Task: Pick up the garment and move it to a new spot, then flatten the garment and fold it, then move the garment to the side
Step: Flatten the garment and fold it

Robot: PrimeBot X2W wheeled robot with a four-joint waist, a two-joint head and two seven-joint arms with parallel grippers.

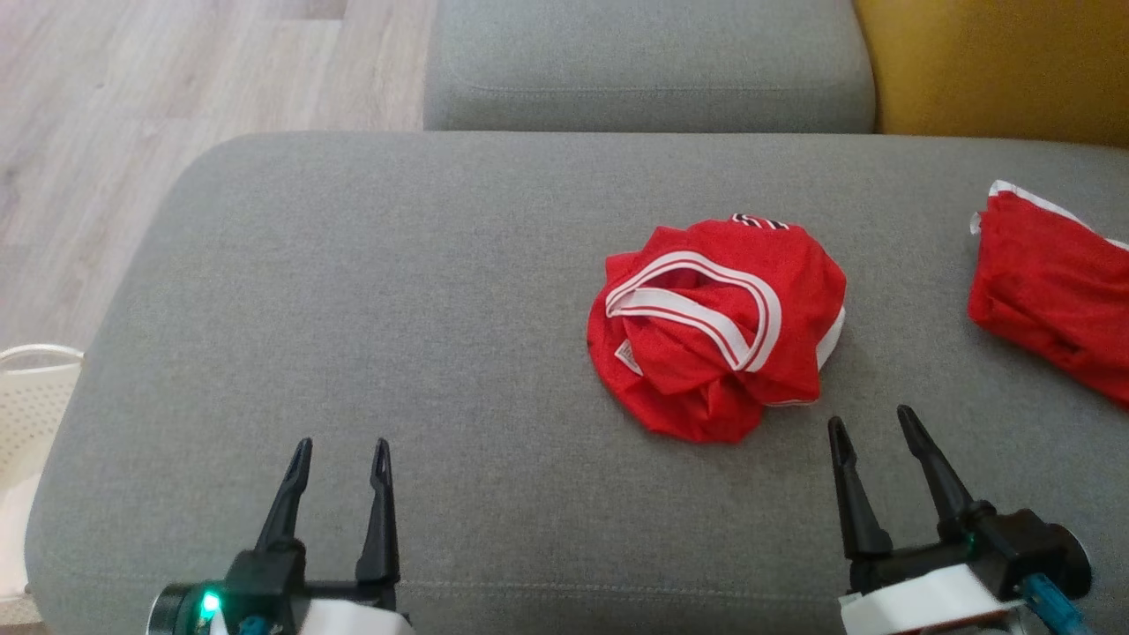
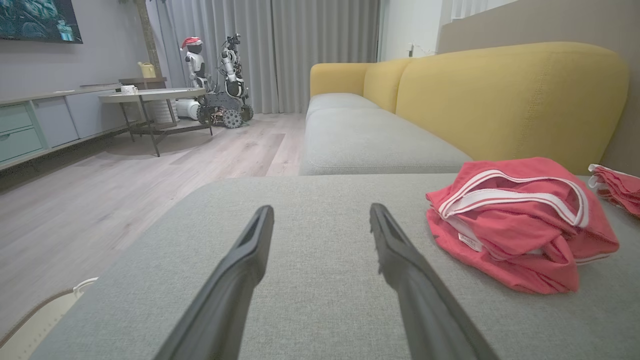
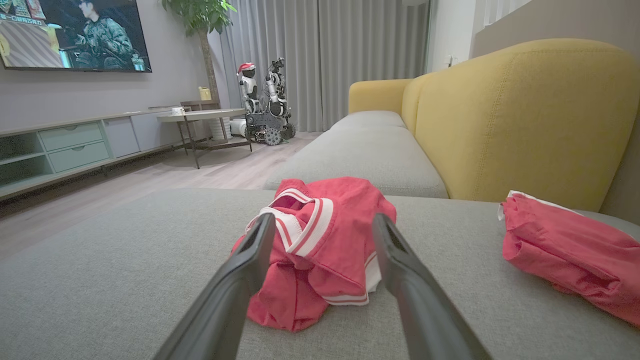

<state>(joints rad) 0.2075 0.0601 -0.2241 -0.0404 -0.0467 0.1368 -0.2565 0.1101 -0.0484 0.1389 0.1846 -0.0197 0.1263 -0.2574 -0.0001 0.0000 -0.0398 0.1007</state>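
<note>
Nearest the robot, the left pincer point(image 1: 340, 450) hovered over the bare front of the grey sofa seat point(image 1: 397, 291), its two dark fingers spread wide and holding nothing. The right pincer point(image 1: 873, 425) was likewise fully open and empty, with its tips just short of the garment's near edge and apart from it. Off the seat's left corner, down by the floor, stood the rim of a white perforated basket point(image 1: 31, 388). The red garment point(image 1: 714, 326) lay crumpled in a rounded heap on the seat, right of centre and directly ahead of the right pincer, its white-striped band looped across the top and a small white label showing on its left side. Further right, well apart from it, a second red garment point(image 1: 1050, 291) with white trim lay near the seat's right edge. Beyond both came another grey cushion point(image 1: 648, 62) and the yellow backrest point(image 1: 997, 62). Across the pale wooden floor point(image 1: 132, 97), the wrist views showed a round table point(image 2: 150, 95), a parked wheeled robot point(image 2: 227, 85) and grey curtains point(image 2: 280, 45).
</note>
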